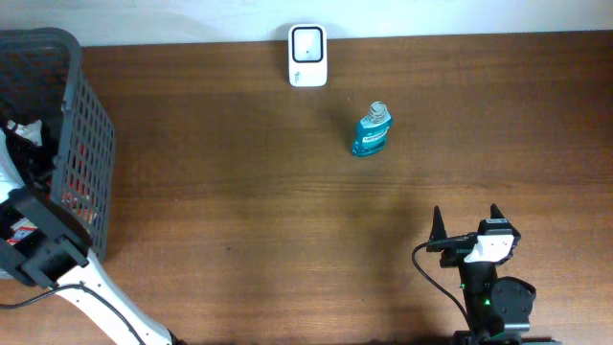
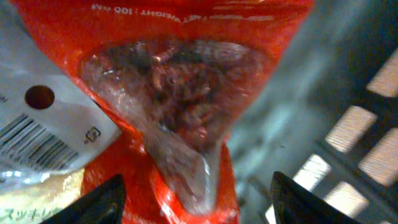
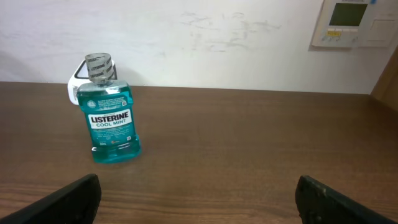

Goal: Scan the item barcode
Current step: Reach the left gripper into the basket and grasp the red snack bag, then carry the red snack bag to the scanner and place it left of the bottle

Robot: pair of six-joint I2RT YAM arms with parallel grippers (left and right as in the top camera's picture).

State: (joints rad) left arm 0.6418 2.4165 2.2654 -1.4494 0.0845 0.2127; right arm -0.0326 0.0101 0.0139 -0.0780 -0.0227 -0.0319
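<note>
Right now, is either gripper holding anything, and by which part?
Nothing is held. The left gripper is open, its fingers either side of the red packet without touching it. The right gripper is open, short of the mouthwash bottle.

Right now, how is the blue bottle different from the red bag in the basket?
The blue bottle stands upright on the table; the red bag sits inside the grey basket. The bottle is see-through blue with a grey cap and a white label; the bag is red with one clear window showing dark bits. The left claw is open right over the bag; the right claw is open too, but away from the bottle. Both have printed writing.
</note>
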